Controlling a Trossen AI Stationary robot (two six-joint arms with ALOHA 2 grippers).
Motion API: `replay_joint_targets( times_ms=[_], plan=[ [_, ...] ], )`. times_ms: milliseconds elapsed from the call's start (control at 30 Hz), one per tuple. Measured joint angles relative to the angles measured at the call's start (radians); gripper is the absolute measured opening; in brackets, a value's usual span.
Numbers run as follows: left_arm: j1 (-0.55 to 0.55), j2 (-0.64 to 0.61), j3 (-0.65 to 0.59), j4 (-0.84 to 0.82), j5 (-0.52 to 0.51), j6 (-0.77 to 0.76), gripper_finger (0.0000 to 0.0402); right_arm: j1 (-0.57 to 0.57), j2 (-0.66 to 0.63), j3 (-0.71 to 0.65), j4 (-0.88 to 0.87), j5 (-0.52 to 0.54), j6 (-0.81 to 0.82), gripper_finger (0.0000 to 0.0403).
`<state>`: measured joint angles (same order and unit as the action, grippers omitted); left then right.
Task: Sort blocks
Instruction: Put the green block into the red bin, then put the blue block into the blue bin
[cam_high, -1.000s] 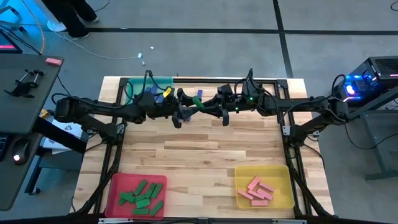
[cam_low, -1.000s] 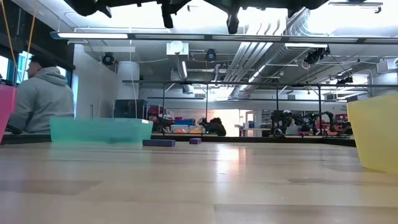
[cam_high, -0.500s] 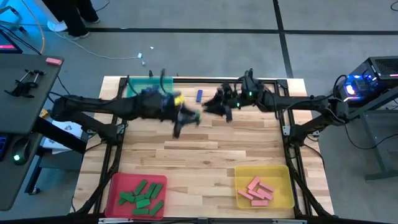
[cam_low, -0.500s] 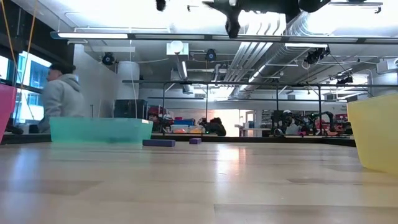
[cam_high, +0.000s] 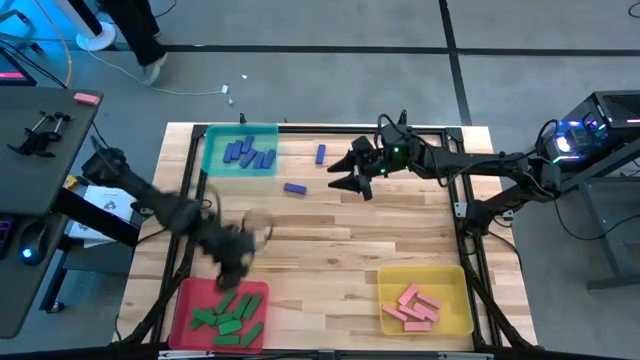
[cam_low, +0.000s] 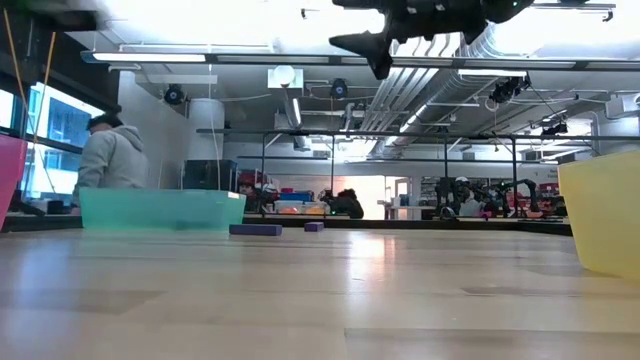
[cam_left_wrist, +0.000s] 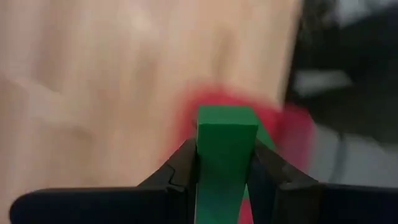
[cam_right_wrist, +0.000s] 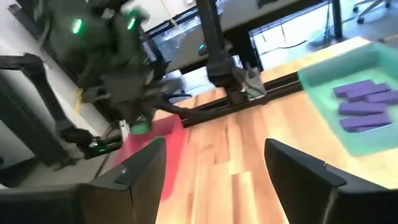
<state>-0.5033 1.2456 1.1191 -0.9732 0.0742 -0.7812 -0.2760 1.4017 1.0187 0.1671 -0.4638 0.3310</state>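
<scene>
Over the red tray (cam_high: 182, 300), my left claw (cam_high: 236, 262) squeezes a green block (cam_left_wrist: 225, 155) tight, my right claw (cam_high: 343, 176) waits wide open and empty, and if I let go too soon the block may miss

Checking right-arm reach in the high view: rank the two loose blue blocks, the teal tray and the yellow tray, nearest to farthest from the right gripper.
From the right gripper:
1. Blue block, far edge, beside the gripper.
2. Blue block, mid-table; a close second.
3. Teal tray, far-left corner.
4. Yellow tray, near-right corner.
</scene>
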Motion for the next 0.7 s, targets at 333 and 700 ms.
replay_joint_targets(
  times_ms=[333,700],
  plan=[
    [-0.285,0.049,-0.225,0.373,0.084,-0.326,0.0136,-0.011,0.0,0.0,-0.006,0.06,-0.033,0.0248],
    [-0.094,0.02,-0.228,0.346,0.379,-0.19,0.0265,-0.019,0.0,0.0,-0.011,0.059,-0.009,0.0248]
  ],
)
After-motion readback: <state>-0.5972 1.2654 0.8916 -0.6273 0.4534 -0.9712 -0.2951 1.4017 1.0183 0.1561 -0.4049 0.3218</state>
